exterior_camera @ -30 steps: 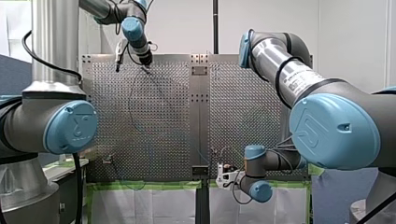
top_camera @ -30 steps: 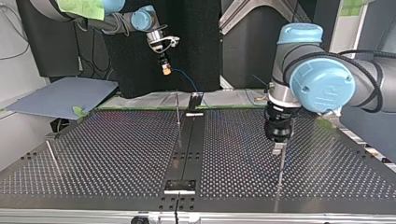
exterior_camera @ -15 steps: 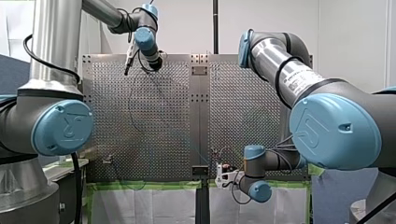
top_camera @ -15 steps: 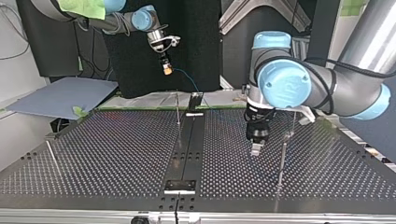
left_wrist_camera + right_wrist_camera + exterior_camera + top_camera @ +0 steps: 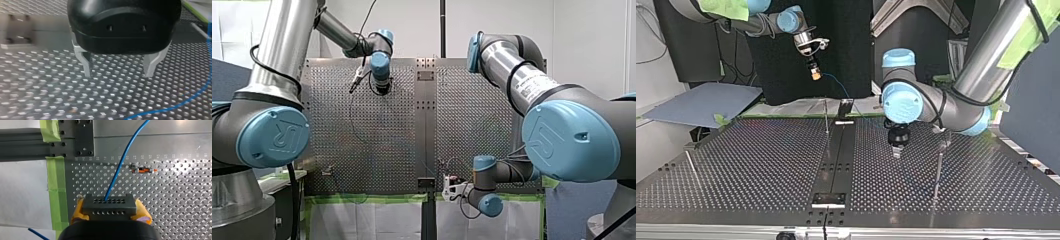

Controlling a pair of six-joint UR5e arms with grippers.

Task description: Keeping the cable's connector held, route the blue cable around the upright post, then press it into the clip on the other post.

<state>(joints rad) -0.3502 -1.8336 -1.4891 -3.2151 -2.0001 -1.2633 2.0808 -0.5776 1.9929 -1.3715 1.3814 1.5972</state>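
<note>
Right wrist view gives the clearest fact: my right gripper (image 5: 109,210) pinches the black connector (image 5: 109,205) between its yellow pads (image 5: 78,213), above the desk's (image 5: 175,202) edge nearest the arms. From the connector the blue cable (image 5: 117,173) runs out over the desk toward its middle. Another stretch lies flat on the desk just ahead of my left gripper (image 5: 118,74). Its metal fingers (image 5: 86,62) are spread wide with nothing between them, not even the cable.

I judge the cable to be light, thin and soft (it curves freely and will keep no shape by itself), with a smooth sheath that may slip through bare metal. The connector is the only stiff part and it is already taken. So the good place to take hold is the free stretch on the desk, some way from the connector, pinched firmly but without crushing.

Count: one cable, one connector, two grippers. In the top view I count two thin posts: a first post (image 5: 826,117) beside the middle rail near the arms' edge, and a second post (image 5: 938,167) toward the view's right. A third rod (image 5: 692,167) near the desk's edge at the view's left is perhaps another post. Which one carries the clip I cannot tell.
</note>
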